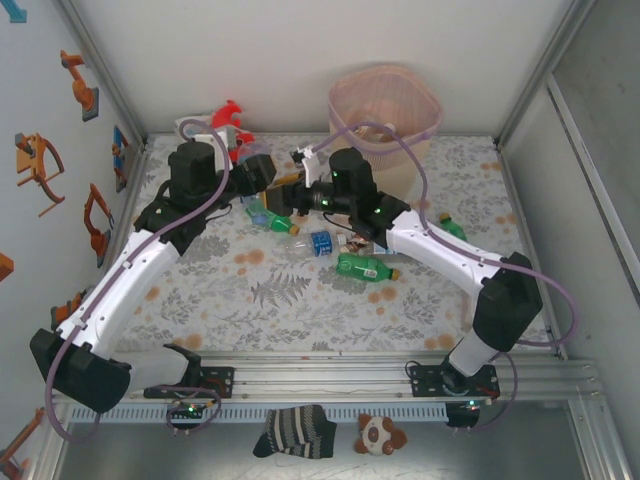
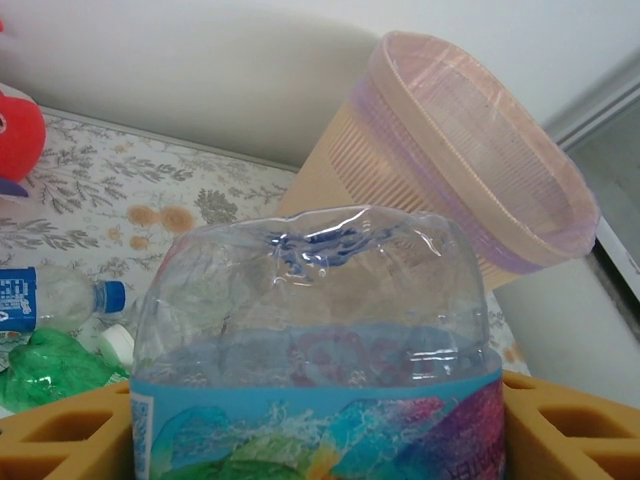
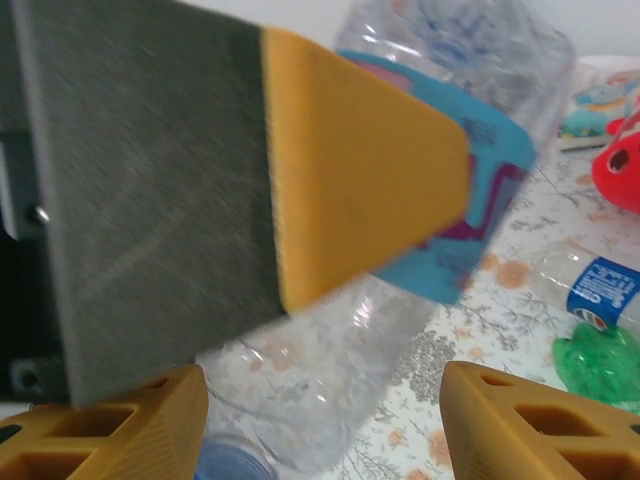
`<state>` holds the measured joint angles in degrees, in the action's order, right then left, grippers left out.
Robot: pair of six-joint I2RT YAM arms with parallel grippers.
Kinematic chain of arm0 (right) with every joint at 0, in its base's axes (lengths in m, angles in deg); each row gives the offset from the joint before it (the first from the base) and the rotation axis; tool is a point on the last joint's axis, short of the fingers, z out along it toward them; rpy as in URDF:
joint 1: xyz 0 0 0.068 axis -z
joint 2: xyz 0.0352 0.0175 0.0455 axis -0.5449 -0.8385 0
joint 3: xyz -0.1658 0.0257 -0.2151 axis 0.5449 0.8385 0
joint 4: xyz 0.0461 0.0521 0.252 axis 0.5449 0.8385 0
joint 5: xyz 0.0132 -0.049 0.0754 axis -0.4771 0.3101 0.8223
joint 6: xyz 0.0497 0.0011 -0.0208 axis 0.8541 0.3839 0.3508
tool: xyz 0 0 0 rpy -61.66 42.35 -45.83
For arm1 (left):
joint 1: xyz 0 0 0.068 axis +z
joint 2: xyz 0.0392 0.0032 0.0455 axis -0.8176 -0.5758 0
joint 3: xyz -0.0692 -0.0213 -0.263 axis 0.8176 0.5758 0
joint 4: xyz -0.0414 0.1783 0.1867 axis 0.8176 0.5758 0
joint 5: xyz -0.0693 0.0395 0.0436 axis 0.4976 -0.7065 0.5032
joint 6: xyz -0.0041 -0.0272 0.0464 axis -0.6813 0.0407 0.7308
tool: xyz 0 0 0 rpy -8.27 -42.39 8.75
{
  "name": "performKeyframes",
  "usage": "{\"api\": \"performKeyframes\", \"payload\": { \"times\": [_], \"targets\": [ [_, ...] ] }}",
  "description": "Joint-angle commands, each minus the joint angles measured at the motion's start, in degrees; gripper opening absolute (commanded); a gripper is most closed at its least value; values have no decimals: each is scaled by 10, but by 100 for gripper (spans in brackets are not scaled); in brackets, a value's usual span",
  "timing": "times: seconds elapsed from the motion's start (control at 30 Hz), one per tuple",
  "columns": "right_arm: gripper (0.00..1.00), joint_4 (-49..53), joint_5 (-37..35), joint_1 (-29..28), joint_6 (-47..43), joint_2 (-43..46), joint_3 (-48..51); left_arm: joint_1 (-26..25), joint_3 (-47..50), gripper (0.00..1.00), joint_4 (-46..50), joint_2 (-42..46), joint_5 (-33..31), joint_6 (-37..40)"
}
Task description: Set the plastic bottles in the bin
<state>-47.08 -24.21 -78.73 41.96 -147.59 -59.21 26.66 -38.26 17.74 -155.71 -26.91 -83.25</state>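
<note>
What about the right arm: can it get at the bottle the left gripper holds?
Probably yes. The right gripper is open and the bottle sits just ahead of its fingers; a finger of the left gripper covers the label, yet clear plastic below is bare.

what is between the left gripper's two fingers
A clear bottle with a blue label sits clamped between the left gripper's orange fingers, as the left wrist view shows; the bin stands beyond it.
</note>
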Motion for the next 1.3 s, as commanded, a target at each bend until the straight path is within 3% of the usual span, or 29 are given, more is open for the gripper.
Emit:
{"api": "performKeyframes", "payload": {
  "times": [0.0,0.17,0.3,0.53,0.73,1.0,1.27],
  "targets": [
    [62,-60,4,-9,30,-10,-3,-11,4,69,-6,14,8,-5],
    [64,-90,-5,-9,73,-14,8,-12,4,69,6,17,-16,0],
    [63,-116,-9,-10,112,-34,9,-12,5,69,-8,16,2,-9],
    [56,-136,-31,-10,120,-47,9,-15,14,68,-10,22,2,-18],
    [44,-121,-42,-9,107,-40,9,-16,30,69,-5,37,-15,-18],
    [40,-51,-64,-8,56,-13,2,-15,37,85,-6,68,-48,-12],
    [40,109,-122,13,-27,21,-46,-14,58,89,-6,100,-75,5]
  ]
}}
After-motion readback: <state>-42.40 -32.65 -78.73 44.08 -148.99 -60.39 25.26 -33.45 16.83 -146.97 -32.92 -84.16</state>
